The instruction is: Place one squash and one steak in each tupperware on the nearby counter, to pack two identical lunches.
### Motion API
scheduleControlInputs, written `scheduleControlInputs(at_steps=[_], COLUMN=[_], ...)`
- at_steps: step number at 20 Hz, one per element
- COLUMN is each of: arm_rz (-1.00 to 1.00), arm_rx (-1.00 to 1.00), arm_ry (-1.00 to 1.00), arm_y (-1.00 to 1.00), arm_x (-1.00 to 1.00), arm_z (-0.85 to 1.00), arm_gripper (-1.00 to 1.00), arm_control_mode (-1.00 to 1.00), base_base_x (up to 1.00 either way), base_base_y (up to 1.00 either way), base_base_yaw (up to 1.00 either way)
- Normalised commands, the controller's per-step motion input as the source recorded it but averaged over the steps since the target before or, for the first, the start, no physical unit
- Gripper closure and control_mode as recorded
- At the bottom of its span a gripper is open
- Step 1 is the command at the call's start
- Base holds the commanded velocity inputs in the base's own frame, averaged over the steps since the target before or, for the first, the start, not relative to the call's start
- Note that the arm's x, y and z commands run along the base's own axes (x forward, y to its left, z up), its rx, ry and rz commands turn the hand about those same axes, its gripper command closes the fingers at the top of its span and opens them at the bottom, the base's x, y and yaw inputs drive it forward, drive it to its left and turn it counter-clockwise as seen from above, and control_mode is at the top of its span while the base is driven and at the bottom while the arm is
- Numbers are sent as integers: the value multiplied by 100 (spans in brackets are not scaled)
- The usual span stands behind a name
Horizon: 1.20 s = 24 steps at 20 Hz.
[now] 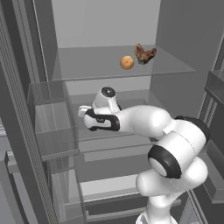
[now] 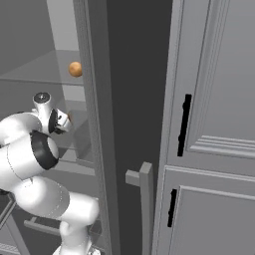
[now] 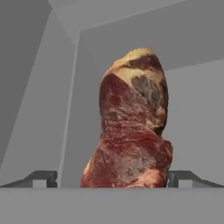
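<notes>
Grey fridge interior (image 1: 109,26) with translucent glass shelves; its open door's edge (image 2: 97,124) and grey panelled cabinets with black handles (image 2: 214,99) stand to the right in the right base view. On the upper shelf (image 1: 87,65) an orange squash (image 1: 127,62) sits just beside a reddish-brown steak (image 1: 145,54), the steak on its right and slightly farther back. The white arm reaches in under that shelf. In the hand view a second steak (image 3: 131,131) stands upright, close in front of the gripper (image 3: 113,178), rising between its two dark fingertips (image 3: 41,177), which stand wide apart on either side of the meat; contact cannot be told
</notes>
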Motion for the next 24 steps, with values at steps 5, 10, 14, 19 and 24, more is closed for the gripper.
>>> scheduleControlInputs(at_steps=[5,10,14,19,24], arm_rz=[-1,-5,-6,-3,-4], arm_rx=[-3,-6,-5,0,0], arm_ry=[3,0,1,1,-8], arm_y=[-9,-41,-38,-4,0], arm_x=[-29,-17,1,20,-68], arm_z=[-50,-48,-37,-7,-6], arm_gripper=[-100,-100,100,100,100], arm_control_mode=[-100,-100,-100,-100,-100], base_base_x=[0,0,0,0,0], base_base_y=[0,0,0,0,0], base_base_yaw=[0,0,0,0,0])
